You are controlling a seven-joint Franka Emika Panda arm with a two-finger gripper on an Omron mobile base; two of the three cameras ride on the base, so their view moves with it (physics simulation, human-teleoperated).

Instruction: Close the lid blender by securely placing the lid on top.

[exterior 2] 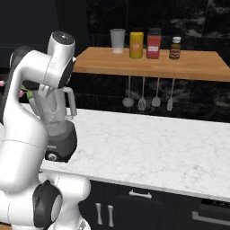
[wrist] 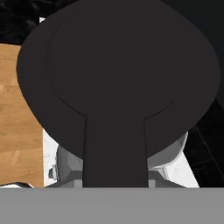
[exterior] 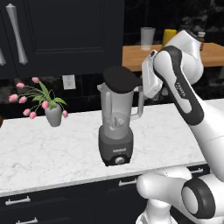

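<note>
The blender (exterior: 116,124) stands on the white marble counter (exterior: 48,148), its translucent grey jar on a dark base with a round front knob. The black round lid (exterior: 119,78) lies slightly tilted right at the jar's mouth; whether it rests on the rim I cannot tell. My gripper (exterior: 141,81) comes in from the right and is shut on the lid's side tab. In the hand view the lid (wrist: 118,74) looms large, its tab running down to the bottom edge, and the jar's rim (wrist: 175,153) peeks out beneath. In the right base view my arm hides most of the blender (exterior 2: 62,143).
A grey vase of pink flowers (exterior: 52,113) stands left of the blender. On the wooden shelf (exterior 2: 188,65) behind sit a glass tumbler (exterior 2: 117,40), a yellow jar (exterior 2: 136,44), a red jar (exterior 2: 153,43) and a small bottle (exterior 2: 175,47). Utensils (exterior 2: 142,95) hang below it.
</note>
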